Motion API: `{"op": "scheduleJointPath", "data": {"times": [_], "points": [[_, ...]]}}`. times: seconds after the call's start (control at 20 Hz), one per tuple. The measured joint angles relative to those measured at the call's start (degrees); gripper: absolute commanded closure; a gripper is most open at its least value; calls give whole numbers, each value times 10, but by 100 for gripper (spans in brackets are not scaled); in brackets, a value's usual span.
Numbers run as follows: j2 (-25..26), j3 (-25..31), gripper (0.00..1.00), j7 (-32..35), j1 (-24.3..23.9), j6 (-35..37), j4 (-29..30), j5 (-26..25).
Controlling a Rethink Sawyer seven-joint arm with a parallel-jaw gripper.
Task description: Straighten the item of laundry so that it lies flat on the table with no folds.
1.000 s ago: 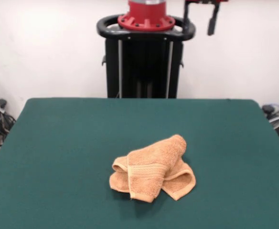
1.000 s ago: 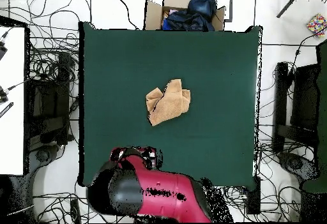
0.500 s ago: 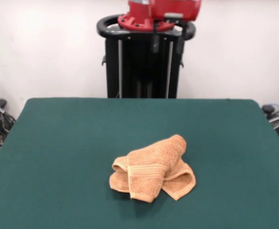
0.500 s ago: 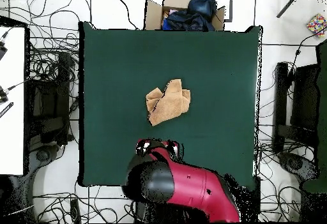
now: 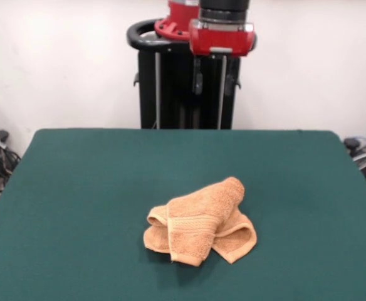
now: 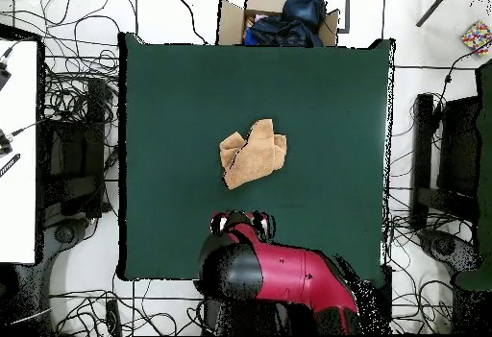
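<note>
The orange-tan washcloth (image 5: pixel 202 219) lies crumpled and folded over itself near the middle of the green table (image 5: pixel 76 188). In the overhead view the washcloth (image 6: pixel 253 154) sits at the centre of the table (image 6: pixel 327 103). My gripper (image 5: pixel 214 84) hangs high above the table's far edge, in front of the pedestal. Its two dark fingers point down, stand apart and hold nothing. In the overhead view the gripper (image 6: pixel 242 223) shows just over the table's edge nearest the robot base, well short of the washcloth.
The black pedestal (image 5: pixel 170 88) stands behind the table's far edge. A cardboard box with dark blue cloth (image 6: pixel 283 16) sits beyond the opposite edge. Cables cover the floor on both sides, and a white side table (image 6: pixel 17 151) stands at the overhead view's left.
The arm has swung in from the side to the middle and over the table's edge. The gripper now hangs straight down. The washcloth has not moved.
</note>
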Motion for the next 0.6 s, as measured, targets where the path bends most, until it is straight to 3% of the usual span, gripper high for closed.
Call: {"op": "scheduleJointPath", "data": {"times": [0.6], "points": [[62, 1, 0, 0, 0, 0, -4, -50]]}}
